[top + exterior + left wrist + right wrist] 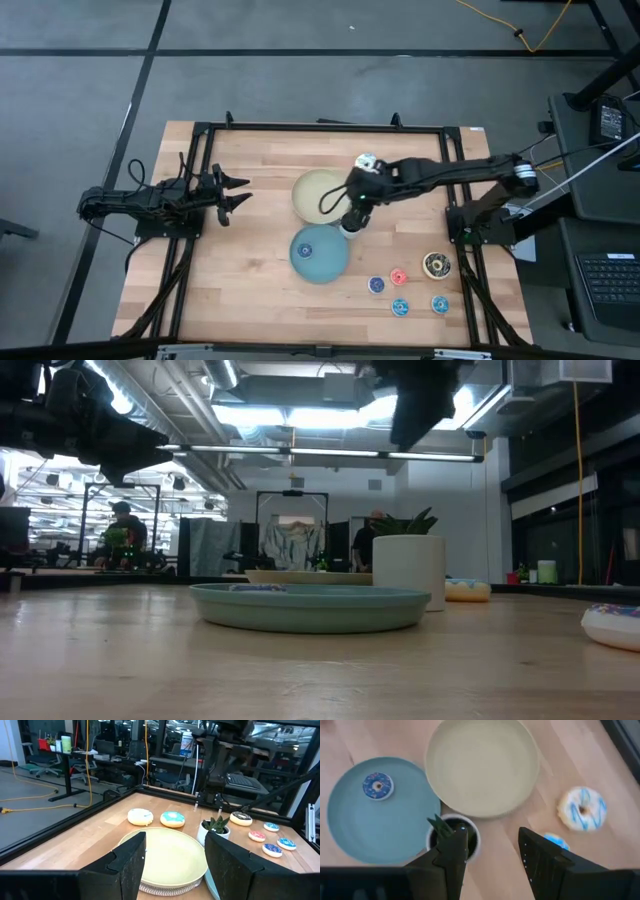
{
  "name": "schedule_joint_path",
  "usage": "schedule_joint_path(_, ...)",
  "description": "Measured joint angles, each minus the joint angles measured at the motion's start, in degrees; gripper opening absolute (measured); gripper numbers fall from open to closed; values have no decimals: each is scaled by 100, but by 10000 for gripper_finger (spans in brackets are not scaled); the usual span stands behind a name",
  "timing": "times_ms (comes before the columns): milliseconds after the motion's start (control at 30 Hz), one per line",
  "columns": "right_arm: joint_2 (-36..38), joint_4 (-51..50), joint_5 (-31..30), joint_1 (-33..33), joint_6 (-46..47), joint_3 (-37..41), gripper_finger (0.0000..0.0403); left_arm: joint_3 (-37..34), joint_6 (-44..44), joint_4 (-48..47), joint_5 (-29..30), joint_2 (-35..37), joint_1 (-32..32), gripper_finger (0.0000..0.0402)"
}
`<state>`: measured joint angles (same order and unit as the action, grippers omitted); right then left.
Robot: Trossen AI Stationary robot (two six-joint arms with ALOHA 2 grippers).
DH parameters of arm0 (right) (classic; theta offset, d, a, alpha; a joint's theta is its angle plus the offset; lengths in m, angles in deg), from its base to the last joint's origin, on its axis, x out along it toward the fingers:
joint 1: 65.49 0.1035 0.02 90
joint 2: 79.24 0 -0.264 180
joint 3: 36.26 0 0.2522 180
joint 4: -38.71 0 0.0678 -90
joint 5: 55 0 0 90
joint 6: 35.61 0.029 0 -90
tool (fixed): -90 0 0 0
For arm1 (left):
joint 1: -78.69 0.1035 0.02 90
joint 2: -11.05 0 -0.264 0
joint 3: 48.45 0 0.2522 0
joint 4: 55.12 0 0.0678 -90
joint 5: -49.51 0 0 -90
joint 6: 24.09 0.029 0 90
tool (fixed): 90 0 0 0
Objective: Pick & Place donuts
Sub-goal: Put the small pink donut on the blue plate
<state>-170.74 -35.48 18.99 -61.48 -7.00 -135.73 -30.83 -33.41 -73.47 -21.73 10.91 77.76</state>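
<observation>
With your right gripper (490,852) hovering open-jawed above the small potted plant (452,836) beside the cream plate (481,766), descending could topple it instead of reaching the white-iced donut (582,808); the left gripper (172,862) waits open.

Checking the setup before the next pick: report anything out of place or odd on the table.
One oddity: a small white pot with a green plant stands between the cream plate and blue plate, under the open, empty right gripper. It is no donut. Nothing looks spilled or damaged; one small blue donut lies on the blue plate.
</observation>
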Motion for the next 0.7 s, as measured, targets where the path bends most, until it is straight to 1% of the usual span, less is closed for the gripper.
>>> schedule_joint_path(167, 606, -104, -8, -28, 699, 490, 177, 0, 0, 4, 2, 0, 0, 196)
schedule_joint_path(367, 1161, -264, 13, -26, 1478, 999, 177, -1, 0, 5, 2, 1, 1, 196)
schedule_joint_path(700, 1908, -307, 10, -26, 2129, 1752, 177, -1, 0, 5, 1, 0, 1, 196)
